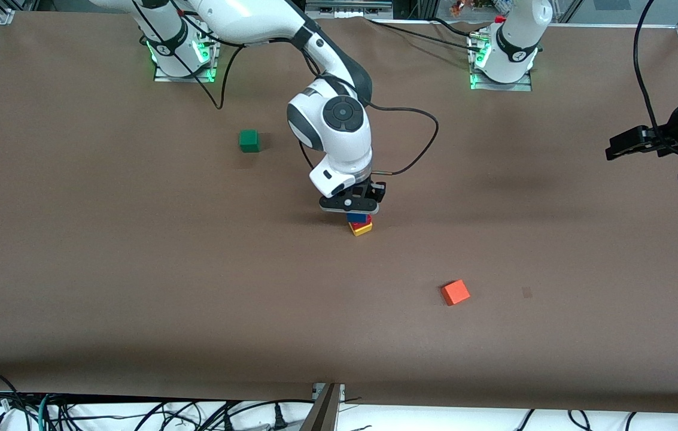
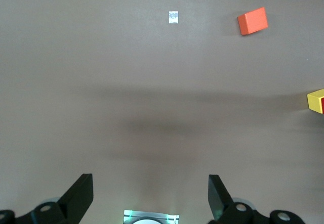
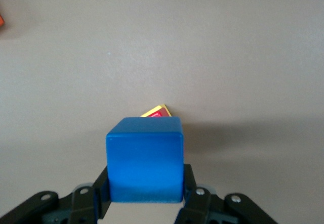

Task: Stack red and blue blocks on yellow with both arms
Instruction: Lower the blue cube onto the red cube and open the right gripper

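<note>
The yellow cube sits mid-table with the red block stacked on it. My right gripper is shut on the blue block and holds it just over the red block; I cannot tell whether they touch. In the right wrist view the blue block fills the space between the fingers, with corners of the red block and the yellow cube peeking out past it. My left gripper is open and empty, waiting above the left arm's end of the table; its wrist view shows the yellow cube at the edge.
A green cube lies toward the right arm's base. An orange cube lies nearer the front camera than the stack and also shows in the left wrist view. A small tape mark is beside it.
</note>
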